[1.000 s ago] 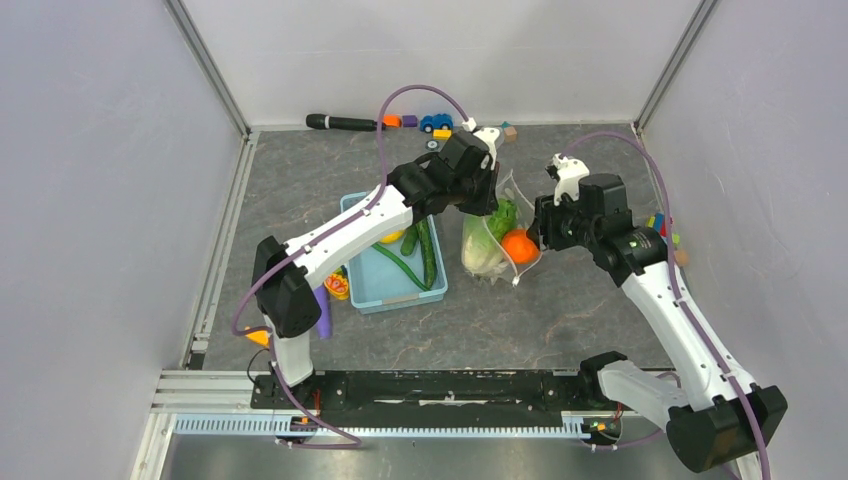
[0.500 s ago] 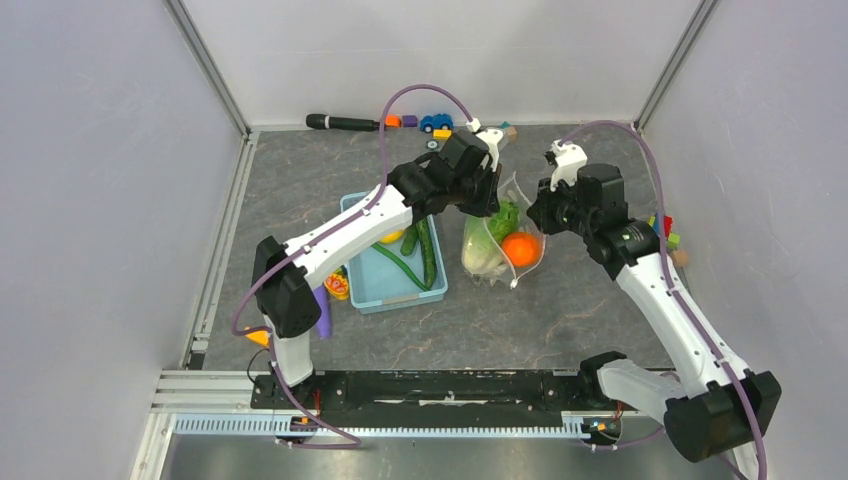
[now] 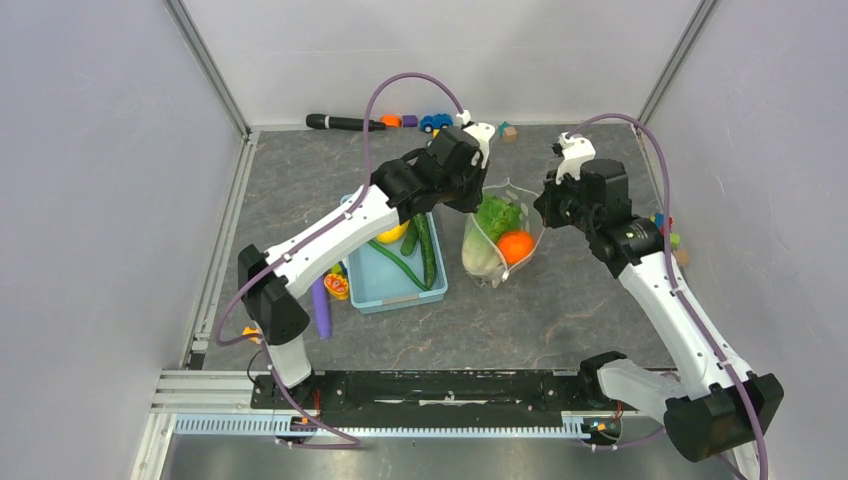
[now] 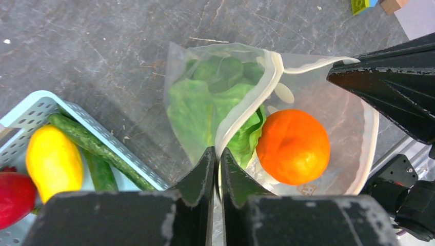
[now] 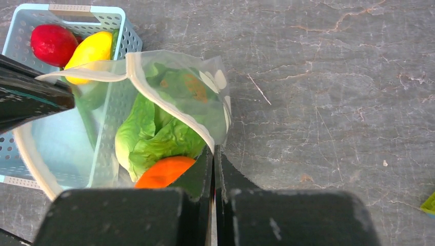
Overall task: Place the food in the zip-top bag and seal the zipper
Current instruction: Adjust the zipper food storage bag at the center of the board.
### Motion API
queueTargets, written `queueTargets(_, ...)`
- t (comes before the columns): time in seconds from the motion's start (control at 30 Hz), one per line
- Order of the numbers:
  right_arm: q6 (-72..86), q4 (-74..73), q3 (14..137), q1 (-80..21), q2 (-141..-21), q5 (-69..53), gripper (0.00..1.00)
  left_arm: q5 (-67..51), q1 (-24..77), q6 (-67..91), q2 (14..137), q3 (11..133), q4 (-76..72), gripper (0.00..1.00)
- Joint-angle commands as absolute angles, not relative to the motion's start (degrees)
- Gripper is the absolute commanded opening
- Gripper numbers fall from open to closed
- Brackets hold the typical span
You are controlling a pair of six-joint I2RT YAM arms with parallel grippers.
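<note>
On grey stone-look table (image 3: 560, 320), white walls (image 3: 450, 50) around, both jaws pinched on zip-top bag (image 4: 349, 118) rim.

The clear dotted bag (image 4: 349, 128) stands mouth-up and spread wide, its white zipper (image 4: 246, 110) unsealed. Lettuce (image 4: 197, 110) and an orange ball (image 4: 292, 146) sit inside. A cucumber (image 4: 92, 146), a yellow piece (image 4: 54, 161) and a red piece (image 4: 15, 197) lie in the basket (image 4: 36, 100) beside it.
</note>
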State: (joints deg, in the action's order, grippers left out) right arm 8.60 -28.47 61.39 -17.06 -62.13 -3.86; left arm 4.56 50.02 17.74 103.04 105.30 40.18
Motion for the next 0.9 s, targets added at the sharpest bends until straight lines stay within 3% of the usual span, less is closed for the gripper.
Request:
queueTargets(0.0, 9.6, -26.2, 63.3, -16.7, -60.8, -7.3, 0.00, 7.4, 50.2, 13.5, 98.4, 106.2, 40.4, 0.13)
queueTargets(0.17, 12.0, -19.5, 61.5, -16.8, -61.1, -20.5, 0.00, 6.5, 50.3, 13.3, 99.2, 107.2, 40.3, 0.13)
queueTargets(0.27, 12.3, -19.4, 61.6, -16.8, -60.9, -18.2, 0.00, 5.2, 50.2, 13.6, 99.5, 107.1, 40.5, 0.13)
queueTargets(0.3, 12.2, -20.0, 61.5, -16.8, -60.7, -17.1, 0.00, 5.0, 50.2, 13.7, 99.4, 106.9, 40.5, 0.18)
queueTargets(0.43, 12.1, -21.4, 61.0, -16.8, -60.5, -15.8, 0.00, 6.0, 50.2, 14.0, 97.6, 105.3, 40.5, 0.54)
queueTargets(0.47, 12.2, -21.5, 60.7, -16.8, -60.4, -15.9, 0.00, 6.6, 50.2, 14.1, 96.8, 104.6, 40.3, 0.70)
queueTargets(0.5, 12.2, -21.6, 60.5, -16.8, -60.4, -15.8, 0.00, 7.2, 50.2, 14.2, 95.6, 103.4, 39.8, 0.96)
queueTargets(0.7, 12.0, -22.1, 60.4, -16.8, -60.3, -16.0, 0.00, 10.6, 48.7, 12.6, 87.5, 92.8, 35.0, 1.00)
queueTargets(0.87, 11.5, -22.6, 60.4, -16.8, -60.4, -16.0, 0.00, 4.7, 38.9, 12.7, 83.1, 82.5, 31.5, 1.00)
